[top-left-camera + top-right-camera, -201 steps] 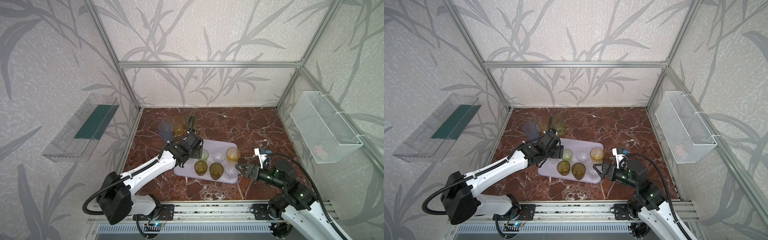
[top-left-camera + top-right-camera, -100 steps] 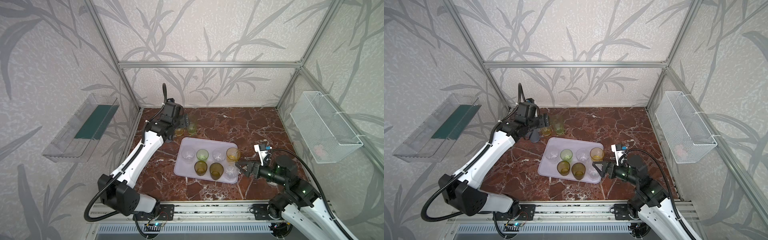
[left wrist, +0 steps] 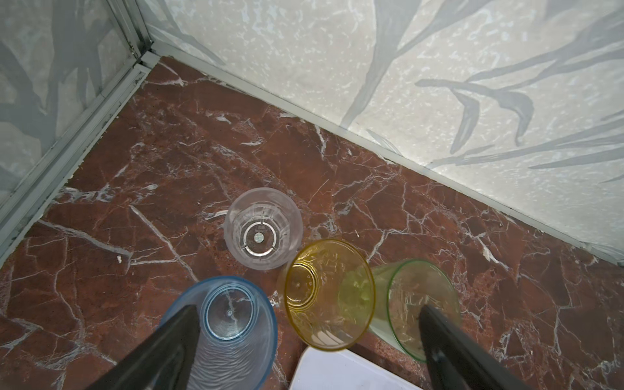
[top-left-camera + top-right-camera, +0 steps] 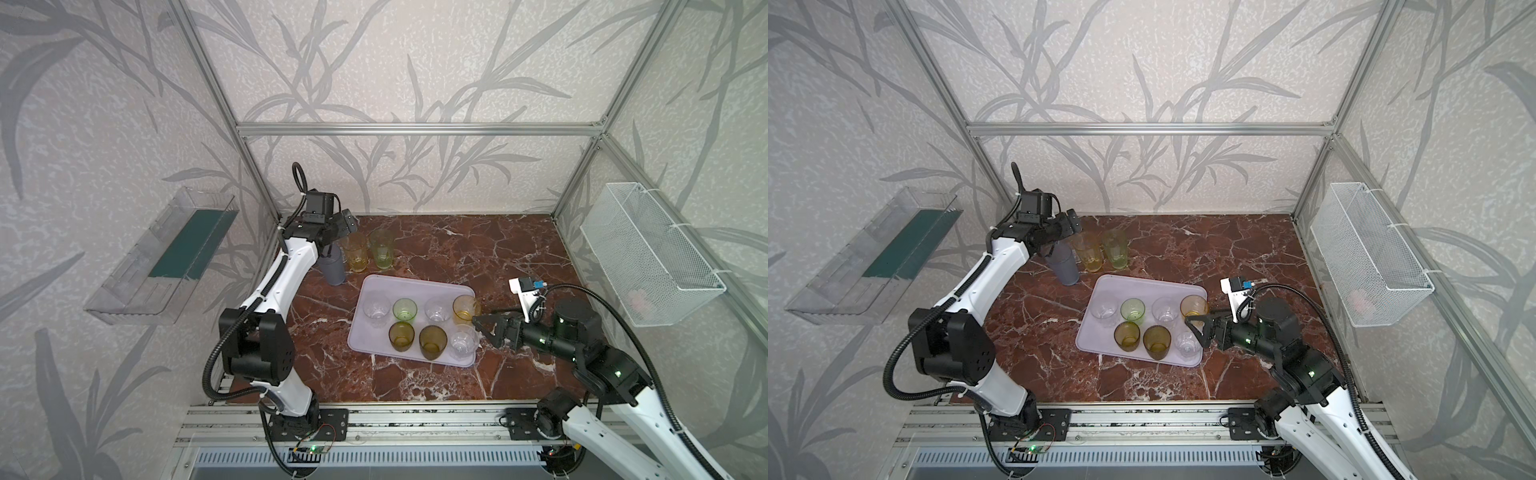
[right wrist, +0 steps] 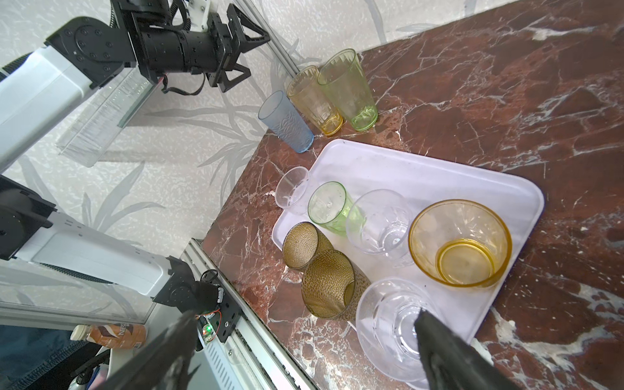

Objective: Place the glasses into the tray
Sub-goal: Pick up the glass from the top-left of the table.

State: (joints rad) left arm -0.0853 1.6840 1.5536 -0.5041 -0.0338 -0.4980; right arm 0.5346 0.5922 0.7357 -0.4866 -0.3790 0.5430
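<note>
The lavender tray lies mid-table and holds several short glasses: clear, green, yellow and two amber. Behind its far left corner stand tall grey-blue, yellow and pale-green glasses. The left wrist view adds a short clear glass on the marble beyond them. My left gripper hangs open above the tall glasses, holding nothing. My right gripper is open at the tray's near right corner, beside a clear glass.
A clear plastic shelf hangs on the left wall and a white wire basket on the right wall. Aluminium frame posts stand at the back corners. A metal rail runs along the front edge.
My left arm has swung from the tray's left side up to the back left, above the tall glasses, its jaws widening. The right arm has barely moved.
</note>
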